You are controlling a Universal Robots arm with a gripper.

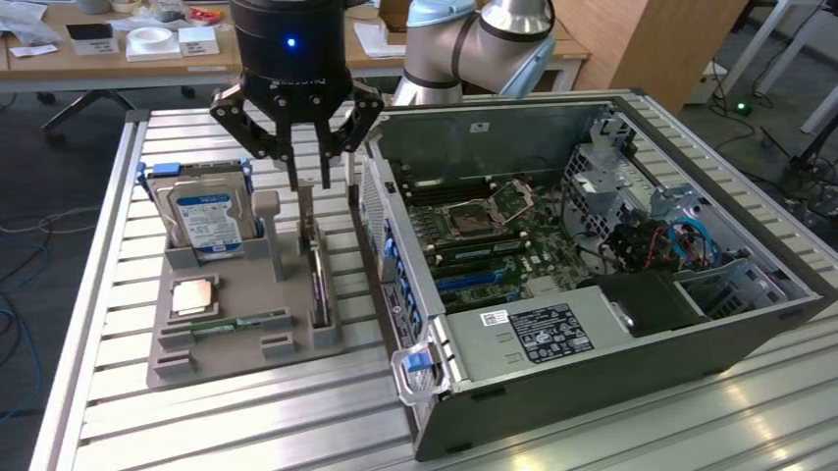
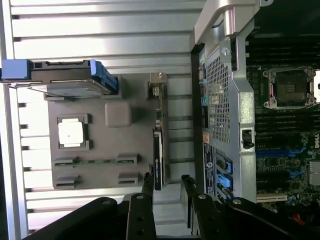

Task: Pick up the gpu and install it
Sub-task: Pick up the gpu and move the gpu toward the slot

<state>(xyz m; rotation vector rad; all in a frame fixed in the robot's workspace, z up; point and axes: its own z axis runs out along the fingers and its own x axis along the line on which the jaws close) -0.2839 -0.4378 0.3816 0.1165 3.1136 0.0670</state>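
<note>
The gpu (image 1: 314,267) stands on edge in a slot of the grey holder (image 1: 235,345) on the slatted table, its silver bracket at the far end. In the wrist view the gpu (image 2: 159,145) is a thin dark strip with the bracket toward the hard drive's end of the holder (image 2: 100,176). My gripper (image 1: 316,179) hovers above the card's nearer half, open, with nothing between its fingers. In the wrist view, the gripper (image 2: 167,185) has its two fingertips (image 2: 148,182) spread to either side of the card's near end.
The holder also carries an upright blue-labelled hard drive (image 1: 210,211), a square processor (image 1: 194,294) and a green memory stick (image 1: 242,322). The open computer case (image 1: 433,324) lies close beside it at the exterior view's right, motherboard (image 1: 492,235) exposed. Desks stand behind.
</note>
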